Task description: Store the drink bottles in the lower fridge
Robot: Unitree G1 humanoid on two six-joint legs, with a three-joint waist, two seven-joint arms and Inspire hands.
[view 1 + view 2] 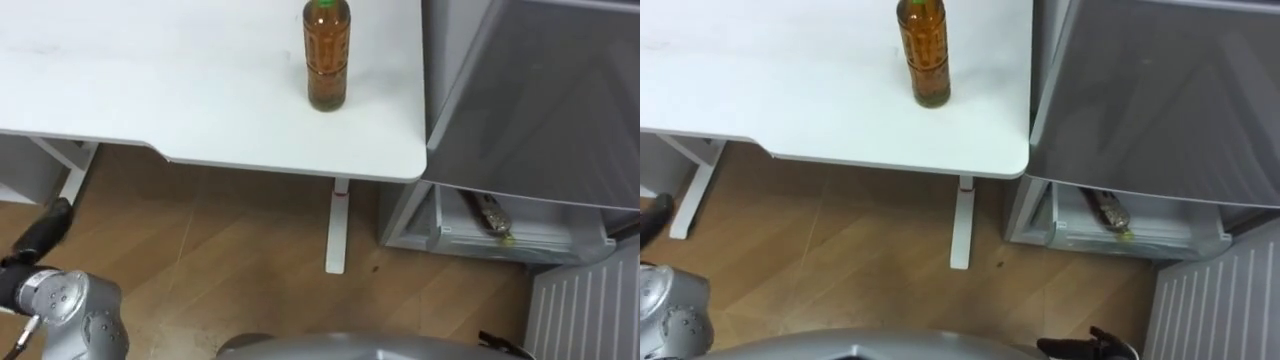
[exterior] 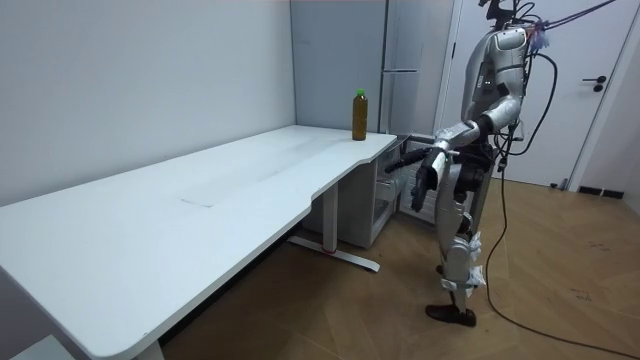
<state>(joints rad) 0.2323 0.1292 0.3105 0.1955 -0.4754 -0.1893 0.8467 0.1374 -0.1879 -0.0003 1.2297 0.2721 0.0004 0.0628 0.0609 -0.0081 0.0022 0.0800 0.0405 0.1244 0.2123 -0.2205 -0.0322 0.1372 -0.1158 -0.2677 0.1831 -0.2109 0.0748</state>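
Room view: left hand [image 2: 424, 180] is moving, empty; right hand [image 1: 1090, 347] I cannot tell; bottle [image 1: 327, 55] waits on table [image 1: 150, 80]; next, I'd say, reach and grasp it.

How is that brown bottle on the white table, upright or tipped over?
Upright: the green-capped brown drink bottle stands on its base on the white table.

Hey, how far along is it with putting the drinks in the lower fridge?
Done: one drink bottle already lies in the open lower fridge. In hand: nothing that I can see; the left hand is low beside the table, away from the drinks. Left: the tea bottle standing on the table near the fridge-side corner.
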